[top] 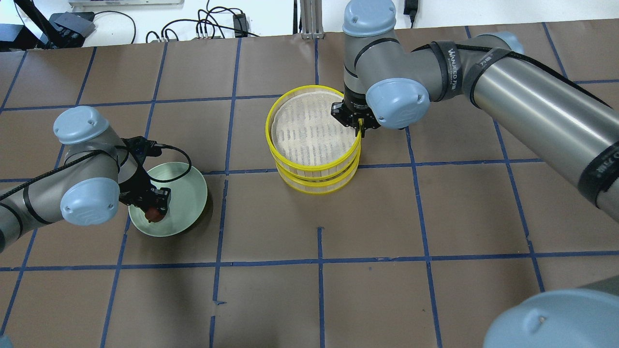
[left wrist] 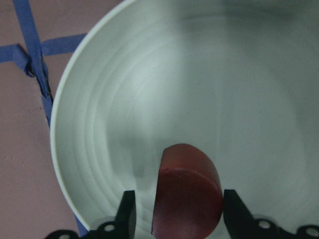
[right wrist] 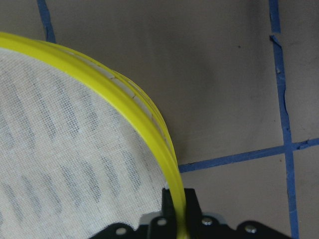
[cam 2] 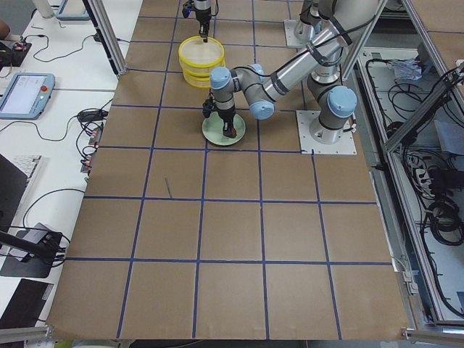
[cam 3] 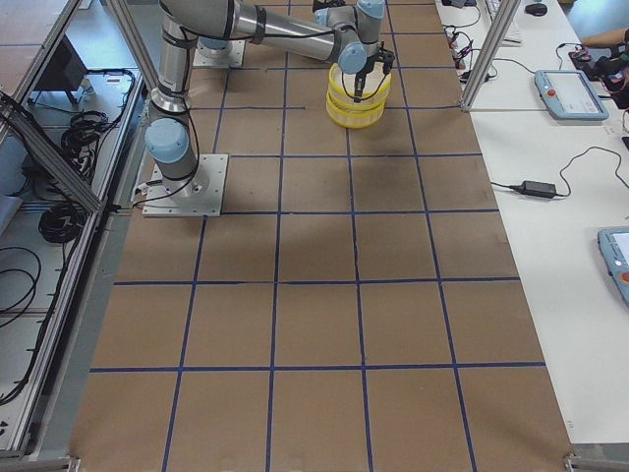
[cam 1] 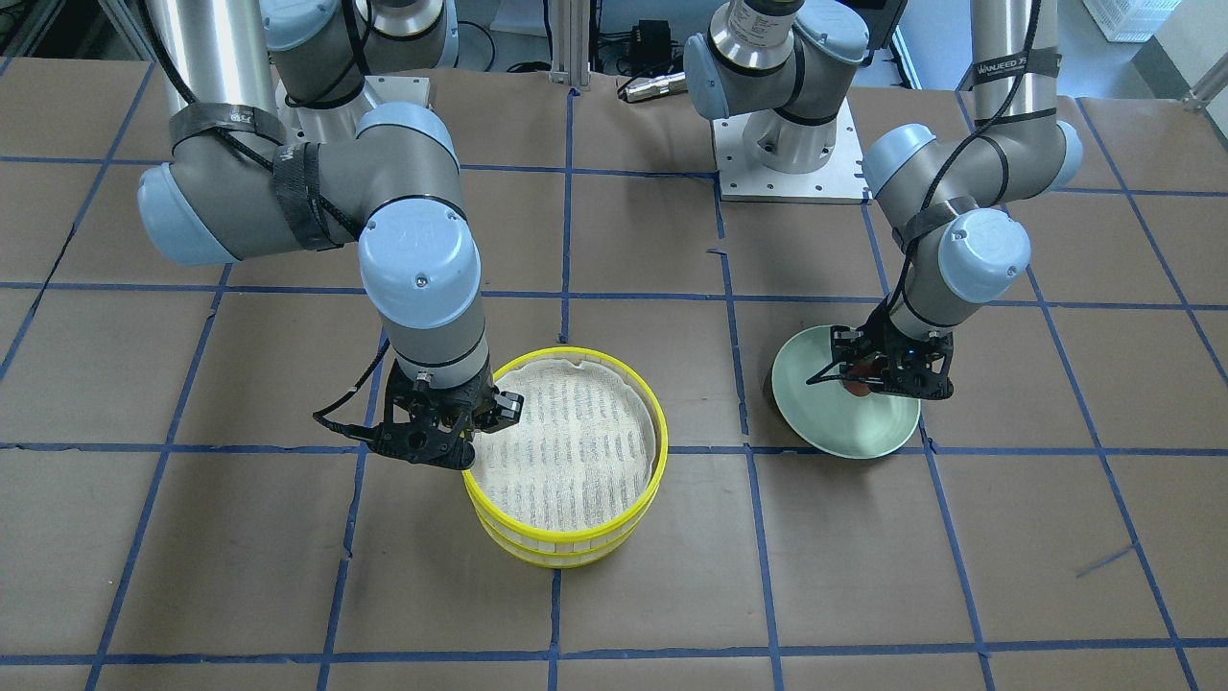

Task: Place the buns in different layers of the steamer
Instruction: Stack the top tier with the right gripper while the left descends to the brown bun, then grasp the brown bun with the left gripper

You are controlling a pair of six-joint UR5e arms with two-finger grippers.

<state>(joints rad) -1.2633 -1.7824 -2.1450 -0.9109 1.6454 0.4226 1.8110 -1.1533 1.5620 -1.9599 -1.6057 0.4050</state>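
The steamer stands as a two-tier yellow-rimmed stack, its top tier lined with off-white mesh cloth. My right gripper is shut on the top tier's yellow rim, one finger inside and one outside. The reddish-brown bun lies in the pale green plate. My left gripper is down in the plate and open, its fingers on either side of the bun, with a small gap on one side. The white bun is out of view.
The table is brown paper with a blue tape grid. The plate and the steamer sit about one grid square apart. Both arm bases stand at the robot's edge of the table.
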